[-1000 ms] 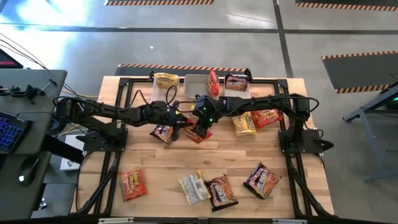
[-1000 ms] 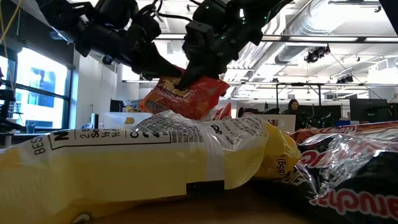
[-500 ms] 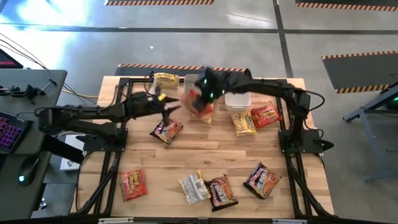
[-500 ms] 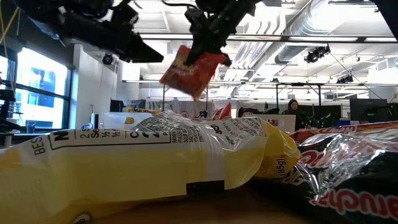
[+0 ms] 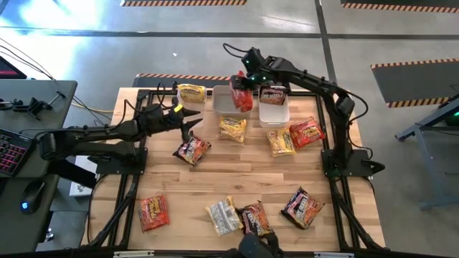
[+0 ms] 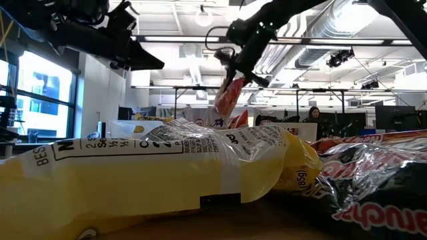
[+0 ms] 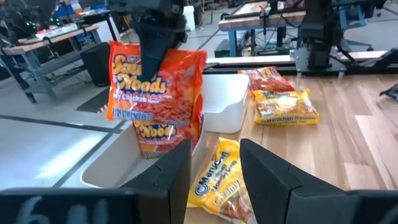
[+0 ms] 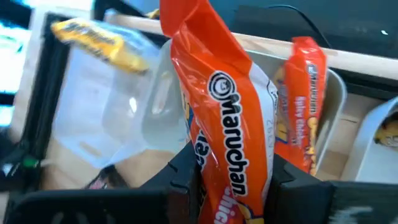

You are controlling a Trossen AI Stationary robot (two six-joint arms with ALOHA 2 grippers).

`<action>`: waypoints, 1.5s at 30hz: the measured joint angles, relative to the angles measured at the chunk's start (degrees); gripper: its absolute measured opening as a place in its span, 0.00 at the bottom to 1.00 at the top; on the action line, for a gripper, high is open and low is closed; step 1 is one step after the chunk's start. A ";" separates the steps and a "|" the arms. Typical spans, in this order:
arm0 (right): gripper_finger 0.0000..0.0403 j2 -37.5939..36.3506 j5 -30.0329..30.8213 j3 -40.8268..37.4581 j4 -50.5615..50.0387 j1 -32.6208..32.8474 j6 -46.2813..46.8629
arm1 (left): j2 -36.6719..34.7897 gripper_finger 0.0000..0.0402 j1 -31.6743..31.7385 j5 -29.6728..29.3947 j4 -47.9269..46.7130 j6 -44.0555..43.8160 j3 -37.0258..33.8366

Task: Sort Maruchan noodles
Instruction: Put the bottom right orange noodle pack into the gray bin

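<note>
My right gripper (image 5: 242,80) reaches to the table's far side, shut on a red-orange noodle packet (image 7: 155,81) that hangs over a clear tub (image 5: 224,104). A second red-orange packet (image 8: 300,106) stands in that tub. My left gripper (image 5: 186,117) hovers open left of the tub, above the table, with nothing between its fingers (image 7: 177,171). More noodle packets lie flat on the table: a yellow one (image 5: 233,129) just before the tub and a dark one (image 5: 191,150) below my left gripper. My right gripper pinches the red-orange packet's upper edge (image 7: 154,53) between its two fingers. It comes from above, slanting down toward the far edge. The packet hangs upright below the fingers (image 8: 186,177), clear of the table and over the tub's opening.
A yellow packet (image 5: 191,92) lies at the far left, and a dark one (image 5: 272,93) sits in the right tub (image 5: 274,113). Yellow (image 5: 281,142) and red (image 5: 307,132) packets lie right of centre. Several more line the near edge (image 5: 223,215). Bare wood shows at the middle.
Both grippers met at the red-orange packet over the table's middle. My left gripper has let go and drawn back toward the left edge. My right gripper has lifted the packet, turned, and carried it toward the far edge until it hangs over the tub.
</note>
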 joint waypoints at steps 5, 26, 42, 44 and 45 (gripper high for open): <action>0.18 0.90 0.38 0.04 0.86 0.06 2.87 | 0.00 0.32 -0.38 0.01 -1.09 -0.04 0.02; 0.18 5.43 7.99 0.04 -1.22 1.24 4.91 | 0.02 0.32 -2.70 0.01 -1.99 -0.06 0.02; 0.18 10.13 9.77 0.03 0.58 0.93 3.70 | 0.02 0.32 -3.00 0.01 -2.09 -1.04 0.02; 0.20 10.59 9.93 0.02 1.16 0.95 3.53 | 0.02 0.32 -3.00 0.01 -2.40 -1.06 0.04; 0.22 10.75 10.13 0.02 1.48 0.95 3.45 | 0.04 0.32 -3.00 0.01 -2.53 -1.04 0.04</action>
